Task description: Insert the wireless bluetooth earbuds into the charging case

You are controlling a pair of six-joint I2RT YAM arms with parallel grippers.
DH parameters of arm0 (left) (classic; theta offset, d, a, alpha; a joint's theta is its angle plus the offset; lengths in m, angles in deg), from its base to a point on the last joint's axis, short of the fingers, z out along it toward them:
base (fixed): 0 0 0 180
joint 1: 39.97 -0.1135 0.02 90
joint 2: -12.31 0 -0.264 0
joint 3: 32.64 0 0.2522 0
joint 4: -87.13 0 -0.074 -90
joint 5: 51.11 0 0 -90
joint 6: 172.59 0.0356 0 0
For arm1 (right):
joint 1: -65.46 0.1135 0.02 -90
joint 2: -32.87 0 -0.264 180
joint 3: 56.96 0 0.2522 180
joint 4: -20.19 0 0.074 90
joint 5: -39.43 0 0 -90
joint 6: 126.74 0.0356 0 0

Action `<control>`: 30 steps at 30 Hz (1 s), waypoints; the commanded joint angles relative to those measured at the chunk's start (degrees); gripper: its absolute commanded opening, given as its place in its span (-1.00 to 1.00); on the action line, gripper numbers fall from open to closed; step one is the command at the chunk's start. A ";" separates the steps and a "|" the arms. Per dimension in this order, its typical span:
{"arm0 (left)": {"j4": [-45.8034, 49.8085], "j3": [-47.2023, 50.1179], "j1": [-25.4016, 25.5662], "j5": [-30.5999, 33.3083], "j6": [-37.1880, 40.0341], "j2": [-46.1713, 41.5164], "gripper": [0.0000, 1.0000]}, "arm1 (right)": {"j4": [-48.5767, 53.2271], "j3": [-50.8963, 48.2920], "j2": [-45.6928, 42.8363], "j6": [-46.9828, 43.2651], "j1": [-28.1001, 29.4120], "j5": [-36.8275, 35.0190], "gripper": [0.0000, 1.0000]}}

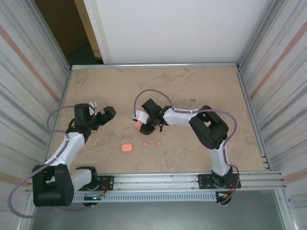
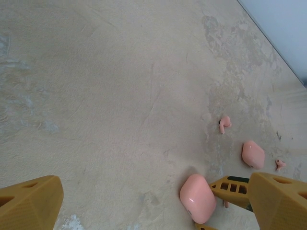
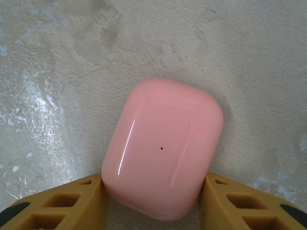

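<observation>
A closed pink charging case [image 3: 163, 148] lies on the table, and my right gripper [image 3: 153, 184] is closing on it, with a yellow finger [image 3: 72, 203] beside each side. From above, that case [image 1: 137, 125] sits under the right gripper [image 1: 139, 120] near the table's middle. The left wrist view shows the same case [image 2: 197, 198] with the right gripper's fingers [image 2: 230, 189] beside it. Two tiny pink earbuds [image 1: 145, 143] [image 1: 157, 143] lie loose on the table just in front of it. My left gripper [image 1: 103, 110] hovers open to the left, holding nothing.
A second closed pink case [image 1: 126, 147] lies nearer the front edge; in the left wrist view this case [image 2: 253, 154] has an earbud [image 2: 224, 123] and another earbud [image 2: 280, 164] beside it. Metal walls [image 1: 57, 86] border the beige table [image 1: 201, 86].
</observation>
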 commanded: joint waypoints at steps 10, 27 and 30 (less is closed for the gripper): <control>4.61 -4.88 -0.32 -5.55 2.36 -2.55 0.97 | -5.33 -3.29 -5.15 -2.01 0.05 -3.79 -0.26; -12.06 -1.65 1.34 -36.91 -3.88 1.09 0.92 | -12.05 -10.94 -20.08 -1.35 -0.71 4.63 -0.26; -13.40 -3.07 4.93 -37.98 -3.09 3.99 0.91 | -12.05 -11.33 -21.67 -0.64 -0.88 6.35 -0.26</control>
